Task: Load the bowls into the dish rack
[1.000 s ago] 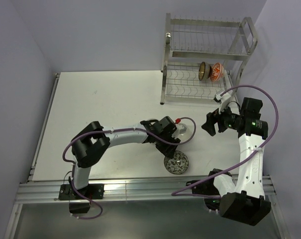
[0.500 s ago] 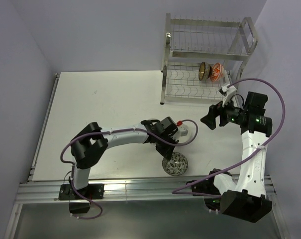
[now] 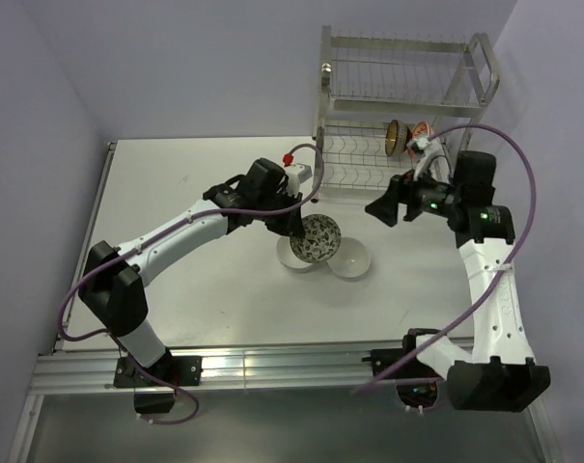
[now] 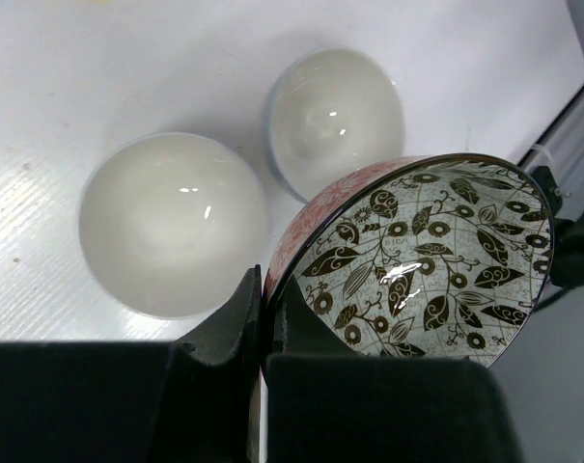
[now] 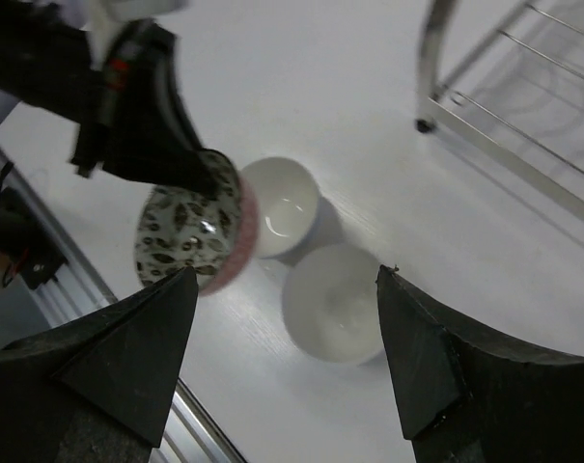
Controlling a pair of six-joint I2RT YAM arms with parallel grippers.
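My left gripper (image 3: 301, 226) is shut on the rim of the grey-white leaf-patterned bowl (image 3: 320, 237), which hangs tilted on its side above the table. In the left wrist view the fingers (image 4: 241, 313) pinch the patterned bowl's (image 4: 427, 260) rim. Below it sit two plain white bowls (image 3: 350, 258) (image 3: 292, 260), one partly hidden. My right gripper (image 3: 380, 210) hovers open to the right, behind the white bowls (image 5: 335, 301) (image 5: 280, 204). The dish rack (image 3: 398, 96) stands at the back right, with a dark brown bowl (image 3: 396, 138) and an orange-red bowl (image 3: 424, 129) in its lower tier.
The rack's lower frame and foot (image 5: 436, 96) show at the top right of the right wrist view. A metal rail (image 3: 272, 365) runs along the table's near edge. Purple walls close in behind and on both sides.
The left gripper shut on the patterned bowl near the front edge, lifted it and carried it away toward the rack, over the white bowls. The right gripper moved left and farther back.
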